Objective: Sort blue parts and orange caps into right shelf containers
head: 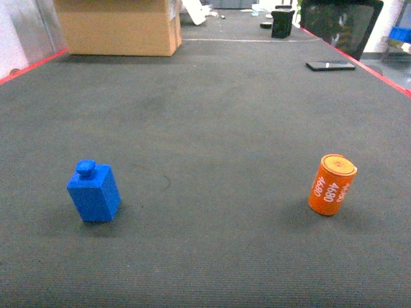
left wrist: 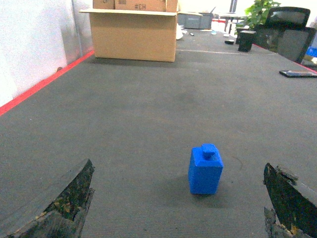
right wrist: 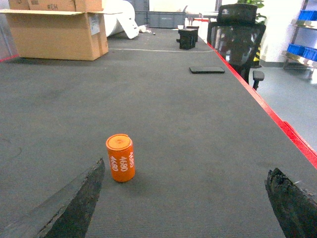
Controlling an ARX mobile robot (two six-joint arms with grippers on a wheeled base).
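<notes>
Two pieces stand well apart on the dark mat — blue block (head: pixel 94 192) left, orange cap (head: pixel 331 184) right. Both look light and rigid; grip the block's flat sides, the cap's slippery round wall. Both grippers' fingers (left wrist: pixel 64 201) (right wrist: pixel 74 201) gape — nothing held.

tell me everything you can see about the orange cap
The orange cap is a short, squat cylinder, plastic by its look, standing upright on the dark grey table. White digits reading 4680 run vertically along its side, printed more than once, and its flat round top has a slight rim. It sits on the right side of the surface, well apart from the blue part on the left. Nothing touches it but the table; in the right wrist view it stands ahead of the open right claw, toward its left finger.
</notes>
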